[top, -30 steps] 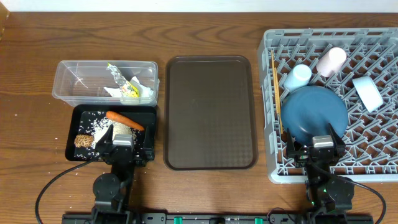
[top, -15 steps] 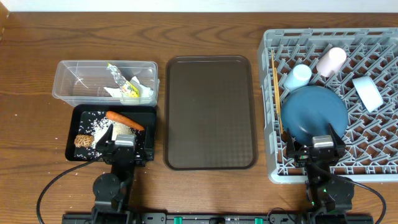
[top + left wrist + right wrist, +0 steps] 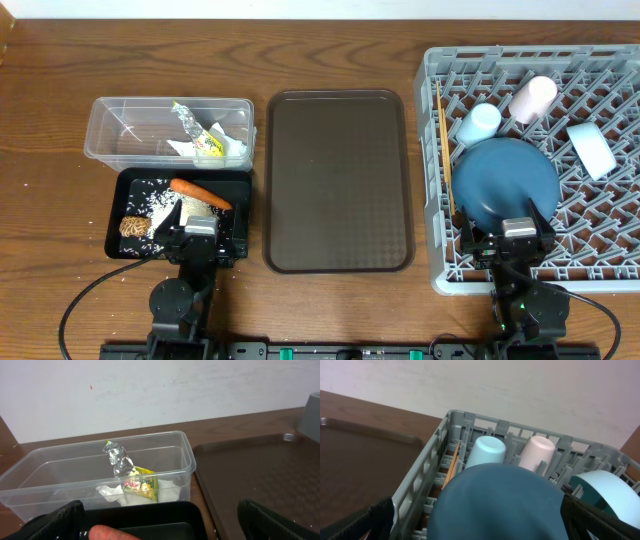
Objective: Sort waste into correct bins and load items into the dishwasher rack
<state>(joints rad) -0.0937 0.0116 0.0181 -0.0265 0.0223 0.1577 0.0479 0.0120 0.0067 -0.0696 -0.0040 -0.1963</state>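
Observation:
The clear tub (image 3: 120,135) holds the silver-yellow wrapper (image 3: 197,130) and white paper (image 3: 230,150). The black tray (image 3: 238,182) holds the orange carrot (image 3: 200,192), the brown lump (image 3: 135,227) and rice (image 3: 160,200). My left gripper (image 3: 199,224) is open over the tray's near edge; its wrist view shows the wrapper (image 3: 125,467), the tub (image 3: 60,475) and the carrot tip (image 3: 107,533). The grey rack (image 3: 600,235) holds the dark blue plate (image 3: 510,178), light blue cup (image 3: 480,122), pinkish cup (image 3: 532,98), bowl (image 3: 592,150) and chopsticks (image 3: 445,150). My right gripper (image 3: 520,226) is open, with its fingers over the plate's near edge.
The brown serving tray (image 3: 338,180) lies bare between the bins and the rack. A few rice grains (image 3: 122,270) lie on the wood by the black tray's near left corner. In the right wrist view the cups (image 3: 487,452) stand behind the plate.

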